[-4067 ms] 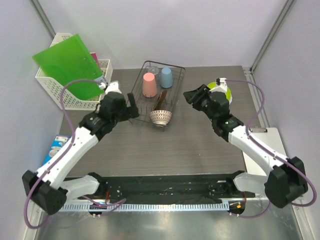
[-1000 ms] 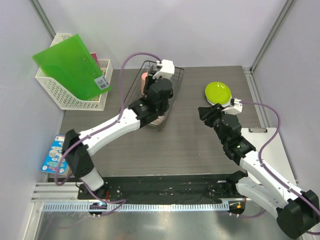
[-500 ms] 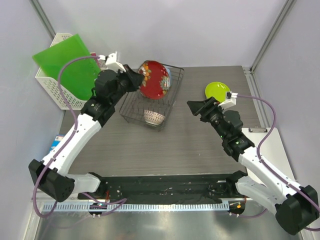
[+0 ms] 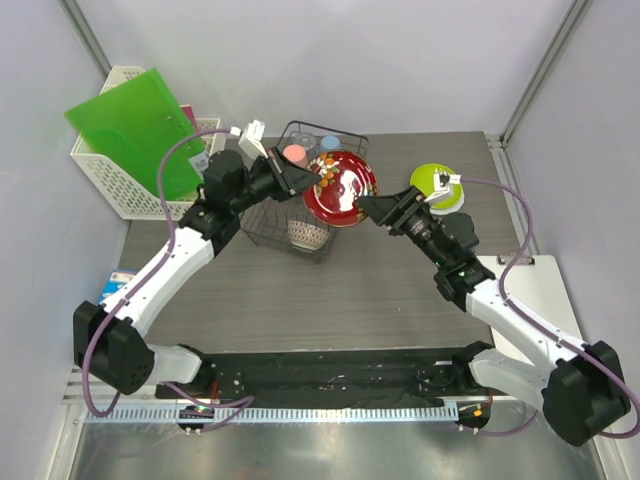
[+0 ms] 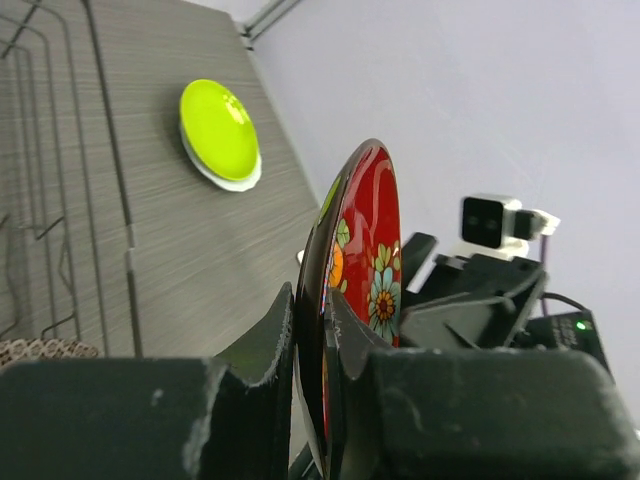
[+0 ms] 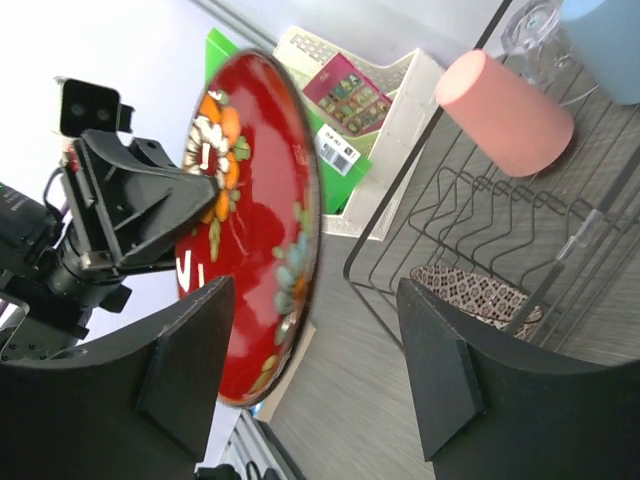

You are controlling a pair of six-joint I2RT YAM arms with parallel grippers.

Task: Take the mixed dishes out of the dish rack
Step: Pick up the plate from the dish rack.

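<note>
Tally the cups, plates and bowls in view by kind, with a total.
Cups: 2 (pink cup, light blue cup)
Plates: 3 (red patterned plate, yellow-green plate, pale grey-white plate beneath it)
Bowls: 1 (patterned white bowl)
Total: 6

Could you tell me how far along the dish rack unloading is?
Done: the yellow-green plate lies on the table, stacked on a pale plate. In hand: the left gripper holds the red patterned plate beside the open right gripper. Left: the pink cup, light blue cup and patterned bowl sit in the dish rack.
</note>
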